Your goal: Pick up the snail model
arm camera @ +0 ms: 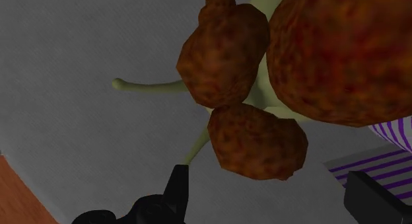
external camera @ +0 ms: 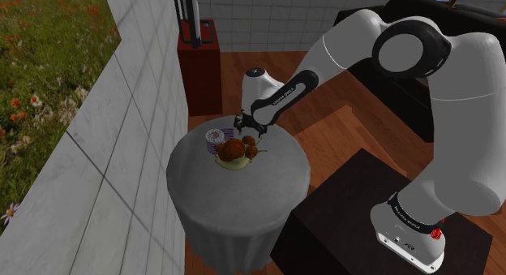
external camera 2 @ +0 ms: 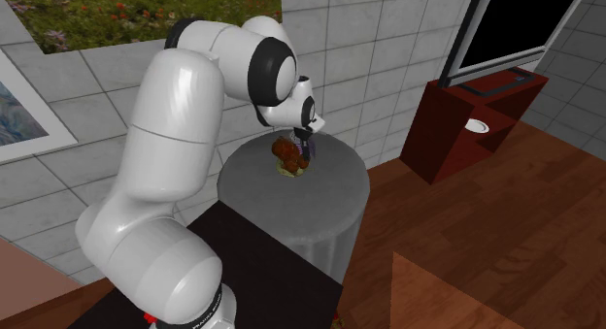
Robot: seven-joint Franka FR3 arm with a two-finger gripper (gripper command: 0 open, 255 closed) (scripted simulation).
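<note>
The snail model (external camera: 233, 151) has a pale green body and lumpy brown shells, and it lies near the middle of a round grey table (external camera: 243, 200). My black gripper (external camera: 247, 134) hangs just above its head end. In the wrist view the fingers (arm camera: 177, 189) stand apart, open, with a small brown lump of the snail (arm camera: 257, 140) just ahead of the gap and untouched; the big shell (arm camera: 337, 51) lies beyond. The second exterior view has the gripper (external camera 2: 306, 148) right beside the snail (external camera 2: 288, 154) on the table (external camera 2: 311, 196).
A small white and purple striped pot (external camera: 214, 136) stands against the snail's far side, close to the tiled wall. A red cabinet (external camera: 200, 62) stands behind the table. My dark stand (external camera: 357, 208) borders the table's near edge, over wooden floor.
</note>
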